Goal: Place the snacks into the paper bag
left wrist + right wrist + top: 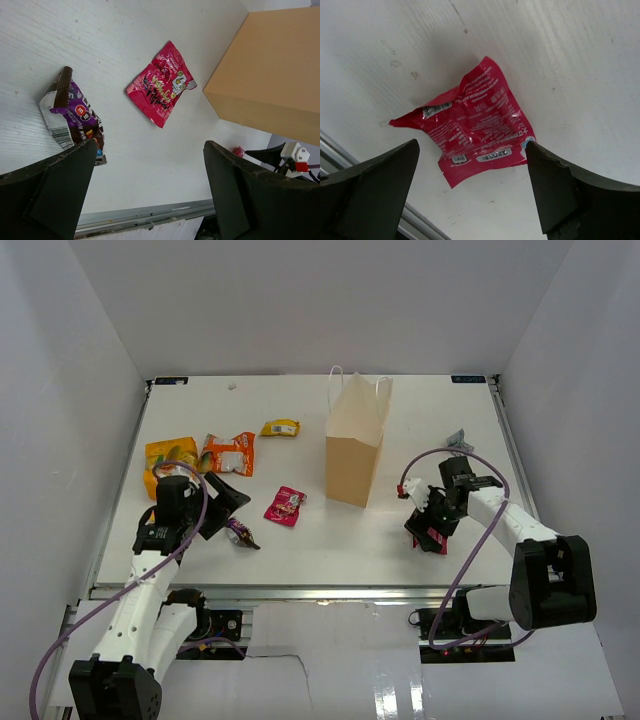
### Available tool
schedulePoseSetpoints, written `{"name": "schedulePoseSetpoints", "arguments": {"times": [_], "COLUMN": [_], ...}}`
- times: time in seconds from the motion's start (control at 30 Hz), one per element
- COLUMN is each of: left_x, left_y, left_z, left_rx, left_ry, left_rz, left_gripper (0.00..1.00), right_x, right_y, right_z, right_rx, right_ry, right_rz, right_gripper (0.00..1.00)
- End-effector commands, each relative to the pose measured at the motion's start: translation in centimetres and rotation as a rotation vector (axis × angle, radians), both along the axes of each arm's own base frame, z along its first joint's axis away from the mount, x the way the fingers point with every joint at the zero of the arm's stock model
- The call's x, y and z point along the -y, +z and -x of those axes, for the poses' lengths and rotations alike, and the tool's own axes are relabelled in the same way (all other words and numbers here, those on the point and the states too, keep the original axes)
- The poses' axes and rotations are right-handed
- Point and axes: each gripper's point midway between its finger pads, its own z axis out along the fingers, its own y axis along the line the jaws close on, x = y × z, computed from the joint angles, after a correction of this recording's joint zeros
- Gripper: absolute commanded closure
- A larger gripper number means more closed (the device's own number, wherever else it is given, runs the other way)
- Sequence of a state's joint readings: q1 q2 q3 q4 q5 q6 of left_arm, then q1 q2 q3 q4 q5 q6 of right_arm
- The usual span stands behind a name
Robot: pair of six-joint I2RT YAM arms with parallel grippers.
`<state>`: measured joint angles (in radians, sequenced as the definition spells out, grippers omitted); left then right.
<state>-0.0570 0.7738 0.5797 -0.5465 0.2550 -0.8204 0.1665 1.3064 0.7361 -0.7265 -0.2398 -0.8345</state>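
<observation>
The tan paper bag (356,452) stands upright mid-table with white loop handles; its side shows in the left wrist view (270,70). My left gripper (224,506) (150,144) is open and empty, well above the table between a dark purple packet (242,534) (72,115) and a pink packet (285,506) (161,84). My right gripper (432,527) (472,144) is open and hovers close over a red packet (470,122) (436,538) right of the bag. An orange packet (228,453), a yellow-orange packet (168,457) and a small yellow packet (280,427) lie at the back left.
A small silvery item (458,443) lies behind the right arm. The table's metal front rail (150,212) runs below the left gripper and also shows in the right wrist view (335,150). White walls enclose the table on three sides.
</observation>
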Motion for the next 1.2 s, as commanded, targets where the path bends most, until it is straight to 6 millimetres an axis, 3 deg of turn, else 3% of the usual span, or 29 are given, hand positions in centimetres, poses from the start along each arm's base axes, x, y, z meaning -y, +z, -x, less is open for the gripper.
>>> {"name": "schedulePoseSetpoints", "arguments": {"times": [0.0,0.1,0.2,0.23,0.3,0.47,0.57,0.8,0.83,0.9,0.93,1.0,1.03,1.13,1.17], "left_x": [0.3,0.5,0.7,0.8,0.8,0.8,0.9,1.4,1.5,1.5,1.5,1.6,1.6,1.6,1.6], "left_y": [0.3,0.1,-0.2,-0.2,-0.6,-1.1,-1.3,-2.1,-2.2,-2.3,-2.5,-2.6,-2.5,-2.5,-2.6], "left_z": [0.2,0.4,0.6,0.7,0.9,1.2,1.3,1.6,1.6,1.6,1.7,1.8,1.9,2.0,2.1], "left_rx": [0.0,-0.01,-0.033,-0.038,-0.065,-0.13,-0.148,-0.182,-0.182,-0.183,-0.187,-0.189,-0.187,-0.179,-0.18], "left_ry": [0.004,0.009,0.025,0.034,0.074,0.18,0.196,0.168,0.161,0.151,0.147,0.146,0.142,0.139,0.14], "left_rz": [0.03,0.048,0.08,0.092,0.128,0.214,0.24,0.249,0.249,0.24,0.24,0.24,0.243,0.244,0.246], "left_gripper": [0.02,0.02,0.02,0.02,0.07,0.11,0.12,0.12,0.11,0.11,0.11,0.11,0.11,0.11,0.11], "right_x": [-0.2,-0.6,-0.9,-0.9,-1.0,-1.9,-3.3,-9.3,-10.2,-12.0,-13.1,-14.7,-15.8,-17.7,-18.2], "right_y": [-0.4,-1.7,-2.6,-2.7,-2.7,-1.4,1.2,13.6,16.9,21.0,24.6,29.1,31.9,36.9,36.8], "right_z": [-2.4,-2.2,-1.7,-1.6,-1.0,0.7,1.0,1.7,0.7,-0.3,-0.8,-2.8,-2.8,-5.4,-7.0], "right_rx": [0.095,0.111,0.106,0.104,0.1,0.091,0.142,0.333,0.399,0.431,0.5,0.617,0.628,0.728,0.729], "right_ry": [0.017,0.046,0.068,0.072,0.078,0.118,0.178,0.418,0.438,0.416,0.436,0.43,0.394,0.305,0.26], "right_rz": [0.024,0.032,0.04,0.04,0.028,-0.037,-0.124,-0.473,-0.511,-0.615,-0.659,-0.72,-0.777,-0.846,-0.836], "right_gripper": [0.08,0.16,0.34,0.46,0.55,0.75,0.82,0.87,0.87,0.89,0.9,0.92,0.92,0.92,0.92]}}
